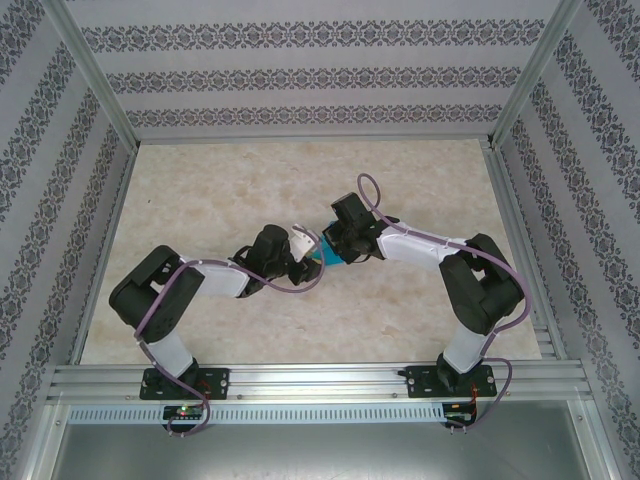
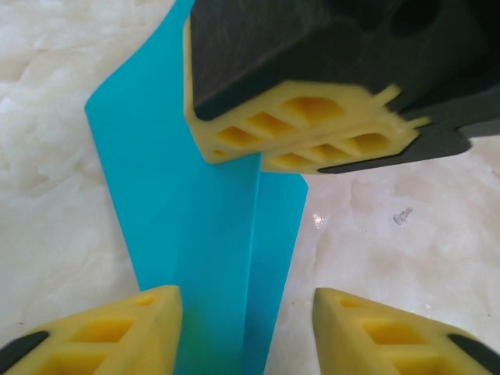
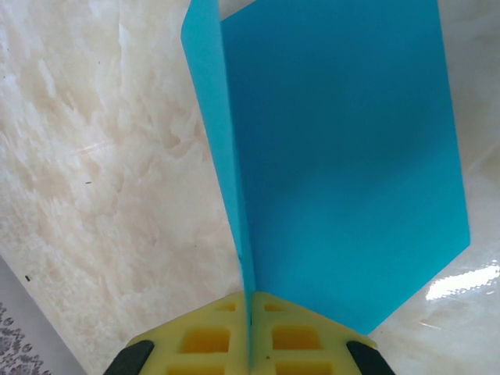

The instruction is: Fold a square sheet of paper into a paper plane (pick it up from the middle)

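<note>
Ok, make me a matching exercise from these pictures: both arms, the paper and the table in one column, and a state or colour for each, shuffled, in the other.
Column one
1. left arm
2. right arm
3. paper
4. table

Column two
A. pale marble pattern
B. jaws shut on the paper
C. teal-blue, folded along a crease
D. jaws apart, the paper's end between them

Pairs: 1-D, 2-B, 3-C, 4-A
</note>
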You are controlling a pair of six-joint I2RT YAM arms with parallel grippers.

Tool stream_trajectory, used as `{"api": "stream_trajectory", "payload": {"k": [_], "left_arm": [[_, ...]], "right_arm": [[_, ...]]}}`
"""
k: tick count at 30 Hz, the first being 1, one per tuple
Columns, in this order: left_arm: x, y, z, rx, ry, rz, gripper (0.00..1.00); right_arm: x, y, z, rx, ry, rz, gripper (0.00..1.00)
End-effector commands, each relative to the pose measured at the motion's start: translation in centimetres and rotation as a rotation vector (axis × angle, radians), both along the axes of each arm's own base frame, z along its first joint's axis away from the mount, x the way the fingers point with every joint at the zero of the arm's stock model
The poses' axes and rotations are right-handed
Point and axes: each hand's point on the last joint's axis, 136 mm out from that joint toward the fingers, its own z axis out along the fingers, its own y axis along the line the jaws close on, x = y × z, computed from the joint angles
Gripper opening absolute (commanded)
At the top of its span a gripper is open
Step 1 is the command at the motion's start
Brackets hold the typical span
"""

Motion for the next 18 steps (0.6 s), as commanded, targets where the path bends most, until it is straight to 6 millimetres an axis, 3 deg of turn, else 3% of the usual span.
{"api": "stream_trajectory", "payload": {"k": [1, 5, 10, 12, 18], "left_arm": [[0.8, -0.8, 1.0, -0.013, -0.096, -0.025, 0.40], [1.0, -0.8, 0.8, -0.011, -0.098, -0.016, 0.28], [0.8, -0.9, 0.5, -0.019, -0.075, -0.018, 0.21], [0.6, -1.0, 0.2, -0.024, -0.053, -0.019, 0.20], [0.1, -1.4, -0.1, -0.070, 0.024, -0.011, 0.19]], "right_arm": [[-0.3, 0.1, -0.8, 0.024, 0.032, -0.006, 0.00], [-0.3, 0.4, -0.8, 0.044, 0.041, 0.004, 0.06], [0.3, 0.5, -0.1, 0.054, -0.003, 0.084, 0.42], [0.8, 0.1, 0.3, 0.050, -0.044, 0.131, 0.51], [1.6, -0.9, 1.8, 0.087, -0.203, 0.307, 0.57]]}}
